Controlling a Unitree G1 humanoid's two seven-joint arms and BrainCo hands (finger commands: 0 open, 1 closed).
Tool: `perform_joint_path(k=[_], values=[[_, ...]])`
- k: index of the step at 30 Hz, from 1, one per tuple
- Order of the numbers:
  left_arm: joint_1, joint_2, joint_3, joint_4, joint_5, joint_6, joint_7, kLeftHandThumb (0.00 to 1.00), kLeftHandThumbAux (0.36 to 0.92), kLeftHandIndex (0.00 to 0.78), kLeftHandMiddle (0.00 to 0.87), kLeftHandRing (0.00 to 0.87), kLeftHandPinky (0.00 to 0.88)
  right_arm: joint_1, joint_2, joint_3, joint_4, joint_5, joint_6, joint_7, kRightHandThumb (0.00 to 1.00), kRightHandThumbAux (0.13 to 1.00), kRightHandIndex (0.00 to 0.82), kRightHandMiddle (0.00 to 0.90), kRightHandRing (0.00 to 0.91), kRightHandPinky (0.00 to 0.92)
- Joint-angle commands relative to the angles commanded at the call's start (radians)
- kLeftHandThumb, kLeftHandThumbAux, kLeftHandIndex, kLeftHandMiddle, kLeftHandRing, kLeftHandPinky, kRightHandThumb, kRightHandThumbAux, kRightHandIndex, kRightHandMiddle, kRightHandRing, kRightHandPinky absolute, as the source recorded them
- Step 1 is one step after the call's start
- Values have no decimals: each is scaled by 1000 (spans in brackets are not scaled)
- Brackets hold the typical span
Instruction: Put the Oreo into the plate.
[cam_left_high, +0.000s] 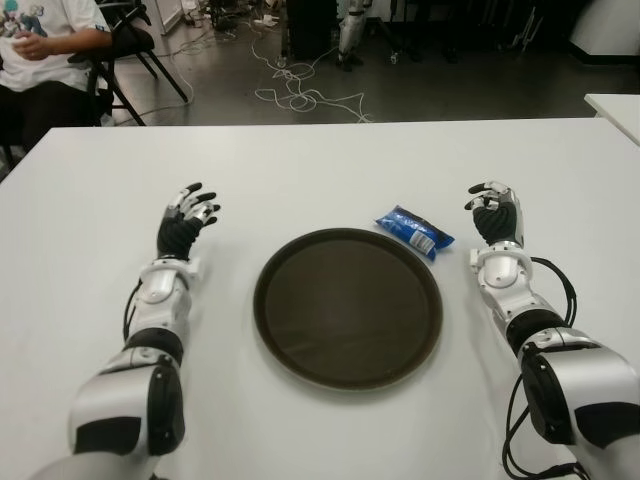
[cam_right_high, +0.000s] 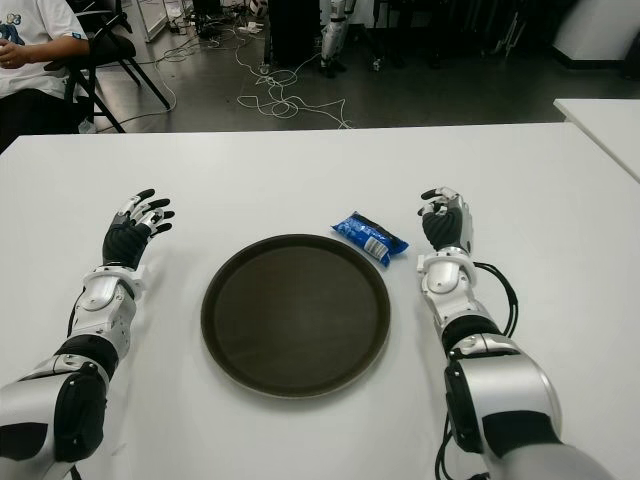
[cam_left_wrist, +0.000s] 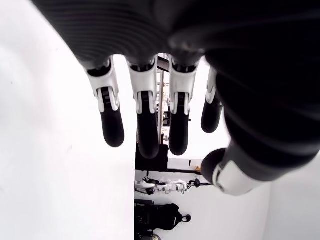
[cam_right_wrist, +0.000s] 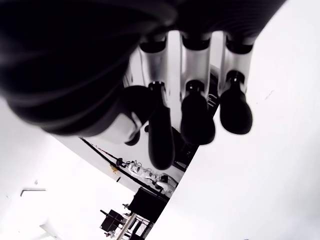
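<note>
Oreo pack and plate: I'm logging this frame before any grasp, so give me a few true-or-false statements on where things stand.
1. The Oreo pack lies inside the plate. False: it lies on the table, just beyond the plate's rim on the robot's right.
2. The right hand holds nothing. True.
3. The left hand grasps the pack. False: it is open and empty, left of the plate.
4. The pack is nearer the right hand than the left. True.
5. The plate holds nothing. True.
</note>
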Motion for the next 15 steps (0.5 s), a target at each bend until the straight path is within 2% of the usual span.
perform_joint_path(k=[3, 5, 7, 11, 15], values=[[0, 3, -18, -1, 22, 2, 31, 339, 671, 257, 348, 372, 393, 0, 0, 2, 0, -2, 0, -3, 850, 674, 418, 582, 742, 733], [0, 4, -27, -2, 33, 6, 45, 513, 690, 334, 377, 400, 416, 0, 1, 1, 0, 0, 0, -2, 849, 674, 419, 582, 746, 736], [0, 4, -31, -3, 35, 7, 52, 622, 700, 383, 403, 425, 434, 0, 1, -2, 0, 4, 1, 3, 849, 674, 421, 584, 749, 741], [1, 5, -31, -3, 35, 5, 54, 681, 705, 411, 432, 451, 451, 0, 3, -7, -1, 10, 2, 11, 849, 674, 421, 584, 751, 743], [2, 5, -31, -2, 32, 3, 54, 698, 705, 420, 451, 467, 462, 0, 4, -9, -1, 13, 0, 16, 849, 673, 420, 580, 754, 742]])
